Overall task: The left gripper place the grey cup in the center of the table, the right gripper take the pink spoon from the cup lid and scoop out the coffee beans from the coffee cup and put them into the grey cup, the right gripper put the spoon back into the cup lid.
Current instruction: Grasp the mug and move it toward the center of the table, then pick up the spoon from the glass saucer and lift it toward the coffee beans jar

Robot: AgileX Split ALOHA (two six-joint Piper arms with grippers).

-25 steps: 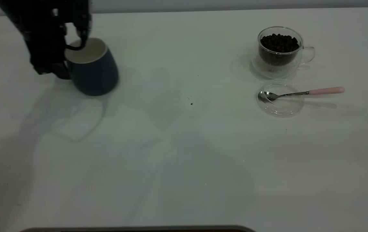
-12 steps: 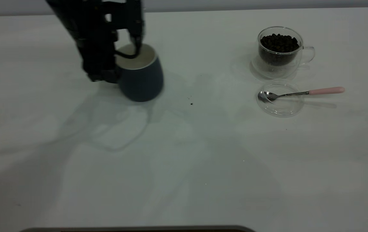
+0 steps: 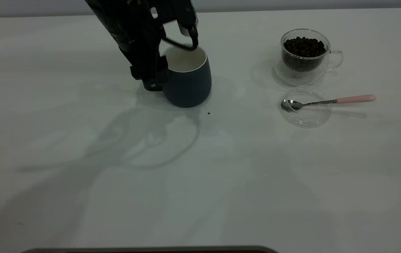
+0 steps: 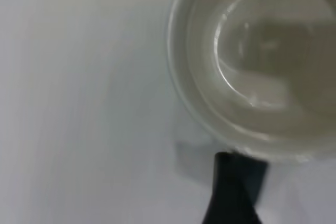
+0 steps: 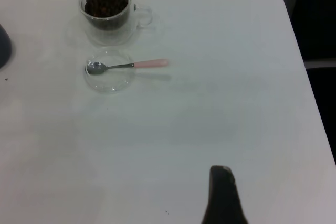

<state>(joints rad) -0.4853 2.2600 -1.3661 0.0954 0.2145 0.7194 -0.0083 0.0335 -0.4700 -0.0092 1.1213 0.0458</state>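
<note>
Your grey cup (image 3: 187, 80) stands upright on the table (image 3: 200, 168), near the middle but toward the far edge, its white inside bare. Your left gripper (image 3: 172, 52) is clamped on the rim of the grey cup at the side facing away from the coffee cup (image 3: 305, 56), with one finger reaching down inside the mouth. The coffee cup sits well apart from the grey cup, off to the side opposite that grip, and holds the heap of coffee beans (image 3: 304, 46). Just in front of the coffee cup lies the cup lid (image 3: 305, 109), with the pink spoon (image 3: 327, 102) resting across it: bowl inside the lid, pink handle sticking out past its rim, pointing away from the grey cup. Your right gripper (image 5: 223, 195) hangs over bare table, well apart from the cup lid; you cannot tell whether its fingers are apart or together.
</note>
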